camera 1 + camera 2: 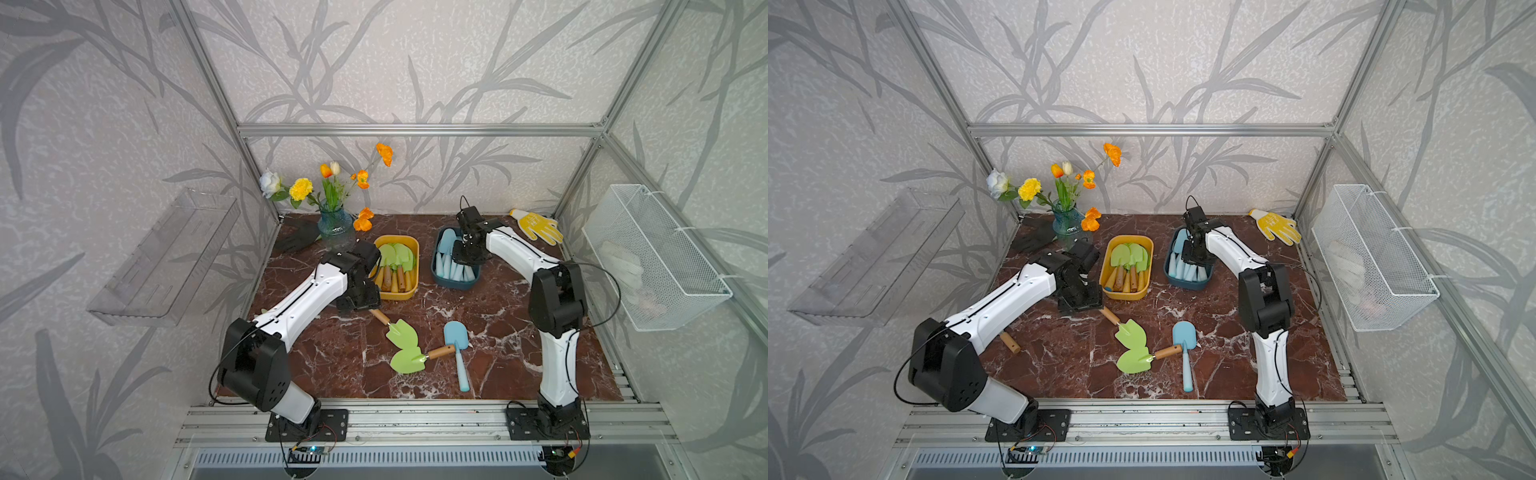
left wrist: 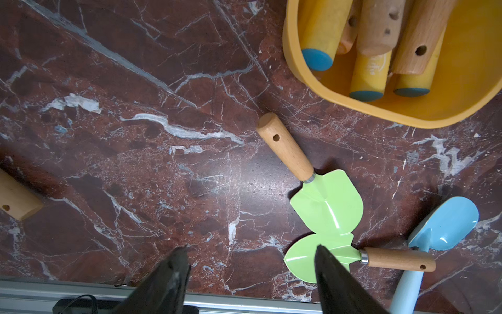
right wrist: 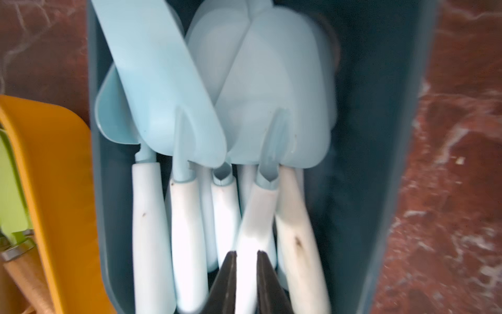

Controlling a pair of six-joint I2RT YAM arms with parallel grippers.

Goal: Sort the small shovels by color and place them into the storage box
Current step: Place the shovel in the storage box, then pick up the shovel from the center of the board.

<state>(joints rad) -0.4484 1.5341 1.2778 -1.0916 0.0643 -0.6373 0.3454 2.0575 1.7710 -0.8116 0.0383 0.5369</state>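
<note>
Red marble table (image 1: 324, 365): L end effector (image 2: 252, 252) wide, empty, beside loose green shovel (image 1: 399, 332) (handle end nearest, blade pointing away, axis diagonal); L arm closer. R end effector (image 3: 245, 254) nearly shut over blue box (image 1: 451, 286).

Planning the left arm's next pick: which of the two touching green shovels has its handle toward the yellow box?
The farther green shovel, handle running toward the yellow box; the nearer green shovel points its handle at the blue shovel.
</note>
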